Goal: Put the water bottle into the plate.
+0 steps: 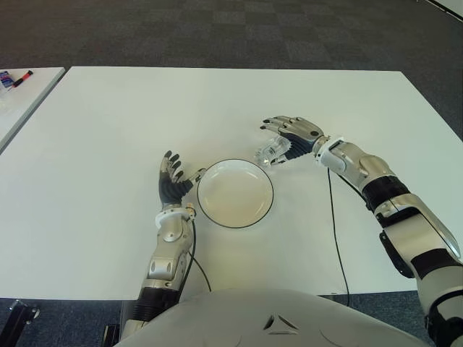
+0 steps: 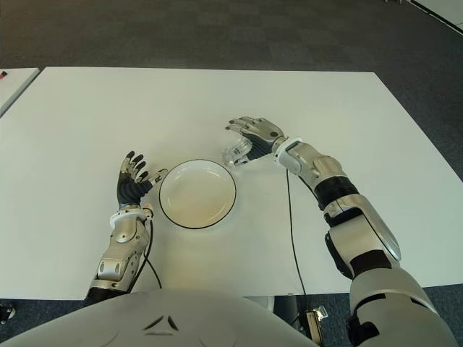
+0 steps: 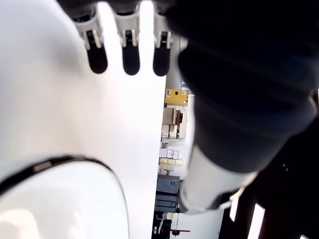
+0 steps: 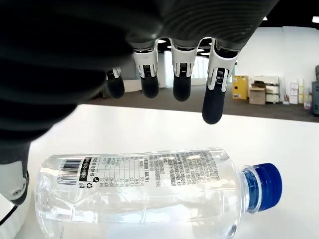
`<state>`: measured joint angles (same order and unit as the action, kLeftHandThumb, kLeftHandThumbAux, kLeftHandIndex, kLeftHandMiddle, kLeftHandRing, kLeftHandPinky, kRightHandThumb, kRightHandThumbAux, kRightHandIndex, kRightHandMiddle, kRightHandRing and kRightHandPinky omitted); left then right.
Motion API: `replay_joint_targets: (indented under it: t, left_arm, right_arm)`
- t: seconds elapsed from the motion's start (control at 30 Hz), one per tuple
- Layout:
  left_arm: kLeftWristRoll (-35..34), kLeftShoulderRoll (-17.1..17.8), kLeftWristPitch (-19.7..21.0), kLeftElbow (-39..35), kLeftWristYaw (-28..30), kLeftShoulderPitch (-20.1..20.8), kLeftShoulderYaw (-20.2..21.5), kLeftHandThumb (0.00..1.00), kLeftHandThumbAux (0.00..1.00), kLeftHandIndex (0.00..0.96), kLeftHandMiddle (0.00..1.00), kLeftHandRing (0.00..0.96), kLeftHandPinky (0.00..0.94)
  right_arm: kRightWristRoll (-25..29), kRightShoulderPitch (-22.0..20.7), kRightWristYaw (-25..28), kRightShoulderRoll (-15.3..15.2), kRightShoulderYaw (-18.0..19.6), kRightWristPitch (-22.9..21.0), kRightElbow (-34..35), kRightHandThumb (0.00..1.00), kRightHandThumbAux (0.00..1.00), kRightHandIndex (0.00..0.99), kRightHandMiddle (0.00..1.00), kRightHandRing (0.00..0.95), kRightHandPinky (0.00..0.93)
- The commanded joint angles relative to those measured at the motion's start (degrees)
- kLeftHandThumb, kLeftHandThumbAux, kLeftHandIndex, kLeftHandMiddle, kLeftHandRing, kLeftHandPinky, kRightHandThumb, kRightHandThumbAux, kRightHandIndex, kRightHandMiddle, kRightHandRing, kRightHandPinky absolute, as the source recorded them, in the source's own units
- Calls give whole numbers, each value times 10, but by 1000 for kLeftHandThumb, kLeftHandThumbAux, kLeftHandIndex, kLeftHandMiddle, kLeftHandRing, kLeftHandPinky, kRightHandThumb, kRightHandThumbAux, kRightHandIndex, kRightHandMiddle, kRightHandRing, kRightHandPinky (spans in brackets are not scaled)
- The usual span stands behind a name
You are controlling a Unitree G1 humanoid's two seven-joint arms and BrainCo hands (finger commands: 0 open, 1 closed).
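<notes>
The water bottle lay on its side on the white table, just beyond the far right edge of the plate and outside its rim. It was clear, labelled, and closed with a blue cap. Whether the bottle touched the plate's rim could not be told.

The right hand was positioned right beside the bottle, on the side of it away from the plate. In the right wrist view its fingers were extended and slightly curved, beside the bottle with clear space between fingertips and plastic; nothing was gripped.

The left hand showed just beside the plate's left edge, palm turned sideways, fingers straight and spread, holding nothing. The left wrist view showed the plate's dark rim close by the hand; contact could not be confirmed.

The plate was white with a thin dark rim and held nothing. A black cable ran across the table to the right of the plate, passing beneath the right forearm toward the near edge. A second white table stood well to the left of the plate, carrying small objects too small to identify. Nothing lay between the bottle and the plate.
</notes>
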<state>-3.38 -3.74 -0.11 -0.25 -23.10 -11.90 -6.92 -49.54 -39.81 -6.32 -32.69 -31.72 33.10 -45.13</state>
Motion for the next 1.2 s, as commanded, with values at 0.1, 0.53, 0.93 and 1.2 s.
replay_joint_targets:
  t: [0.1,0.53,0.93,1.2]
  left_arm:
    - [1,-43,0,-5,-2,1,3,0,957,70,146,133,159]
    - [-1,-44,-2,-5,-1,0,3,0,960,72,145,131,161]
    - [1,-43,7,-9,-2,0,3,0,954,70,138,128,157]
    - [-1,-43,-1,-8,-1,-1,4,0,957,73,145,135,168]
  right_arm:
    - [-19,-20,-6,-1,-20,20,-15,819,487,2,25,77,273]
    - [-34,-31,-19,-3,-32,33,-25,750,502,0,16,49,206]
    - [-35,-40,-15,-7,-42,43,-31,726,514,0,7,45,188]
    - [-30,-43,9,-9,-44,43,-27,737,516,0,12,66,210]
